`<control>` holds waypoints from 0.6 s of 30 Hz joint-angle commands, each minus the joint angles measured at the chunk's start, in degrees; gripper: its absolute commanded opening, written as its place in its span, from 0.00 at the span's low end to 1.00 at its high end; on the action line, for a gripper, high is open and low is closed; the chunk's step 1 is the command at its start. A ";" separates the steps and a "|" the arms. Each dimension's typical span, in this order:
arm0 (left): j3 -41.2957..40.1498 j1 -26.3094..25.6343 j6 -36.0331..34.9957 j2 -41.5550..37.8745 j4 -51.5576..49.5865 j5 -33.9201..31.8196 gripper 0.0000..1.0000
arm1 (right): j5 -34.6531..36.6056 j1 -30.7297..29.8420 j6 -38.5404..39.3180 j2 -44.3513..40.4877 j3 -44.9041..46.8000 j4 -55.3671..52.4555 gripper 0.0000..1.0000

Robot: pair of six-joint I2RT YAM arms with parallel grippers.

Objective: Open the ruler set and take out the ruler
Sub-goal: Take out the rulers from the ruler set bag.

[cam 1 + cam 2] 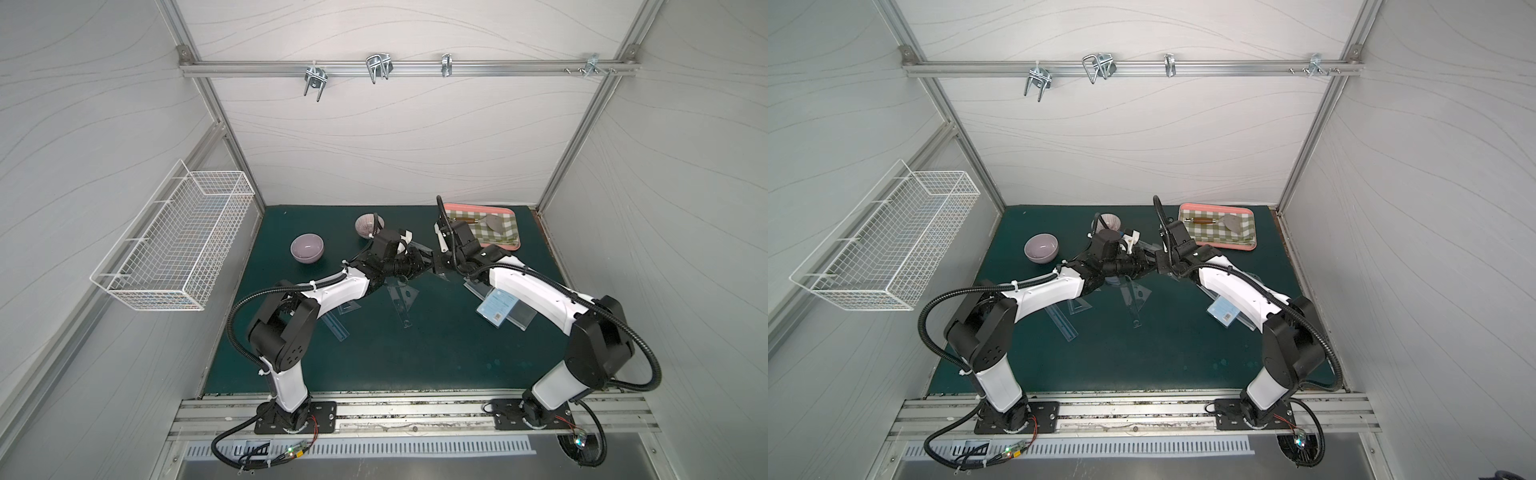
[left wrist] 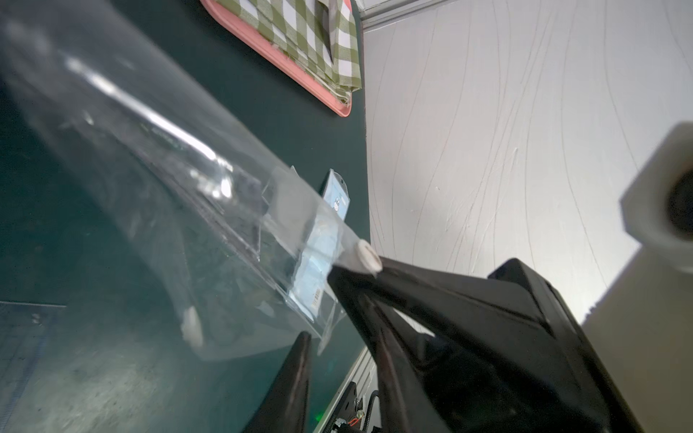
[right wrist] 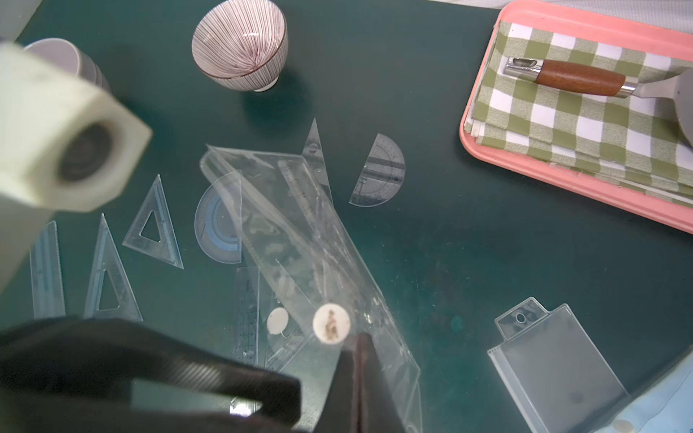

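Clear plastic is pinched in your right fingers point(image 3: 375, 397), just beside a white snap point(image 3: 332, 322): the ruler-set pouch point(image 3: 318, 255), midway across the worktop point(image 1: 415, 365). Your left fingers point(image 3: 168, 371) sit close alongside; they are partly open. A set square point(image 1: 401, 303) and straight ruler point(image 1: 337, 326) lie loose on the near side.

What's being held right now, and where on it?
The right gripper is shut on the clear ruler pouch, pinching its edge beside the white snap. The left gripper has its jaws apart at that end; no grip visible.
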State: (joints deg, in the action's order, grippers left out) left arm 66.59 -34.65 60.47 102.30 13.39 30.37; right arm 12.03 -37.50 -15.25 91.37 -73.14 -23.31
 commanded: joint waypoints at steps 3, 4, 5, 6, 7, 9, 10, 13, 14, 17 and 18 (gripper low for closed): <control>2.93 -0.45 -1.36 1.58 -2.65 -1.16 0.30 | 2.18 -0.43 -0.35 -2.38 0.65 0.90 0.00; 2.91 -0.58 -1.79 1.67 -3.20 -1.32 0.30 | 2.23 -0.42 -0.27 -2.62 0.57 0.81 0.00; 2.77 -0.57 -1.91 1.65 -3.49 -1.37 0.30 | 2.38 -0.43 -0.22 -2.83 0.53 0.74 0.00; 2.65 -0.56 -2.23 1.71 -3.94 -1.52 0.30 | 2.51 -0.40 -0.14 -2.95 0.44 0.66 0.00; 2.84 -0.61 -2.83 1.74 -4.88 -1.87 0.30 | 2.55 -0.46 -0.14 -3.09 0.37 0.64 0.00; 3.21 -0.74 -4.29 1.66 -6.90 -2.69 0.29 | 2.60 -0.40 -0.24 -3.37 0.36 0.63 0.00; 3.57 -0.81 -5.31 1.73 -8.15 -3.39 0.30 | 2.45 -0.47 -0.22 -3.54 0.35 0.68 0.00; 3.87 -1.03 -6.83 1.75 -9.46 -5.74 0.30 | 1.69 -0.77 -0.24 -3.93 0.40 0.84 0.00; 3.87 -1.03 -6.98 1.74 -9.31 -6.29 0.31 | 1.76 -0.96 -0.02 -4.05 0.51 0.81 0.00; 3.87 -1.06 -6.94 1.83 -8.11 -7.69 0.34 | 1.81 -1.41 0.34 -4.58 0.99 0.99 0.00; 3.73 -1.11 -6.77 1.81 -7.56 -8.11 0.34 | 1.87 -1.50 0.55 -4.75 1.12 0.90 0.00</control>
State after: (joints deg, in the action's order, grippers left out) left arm 67.92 -35.42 54.87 103.26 4.10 24.99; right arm 13.47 -38.26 -15.11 89.01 -72.66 -23.18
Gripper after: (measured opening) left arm 0.335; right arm 0.047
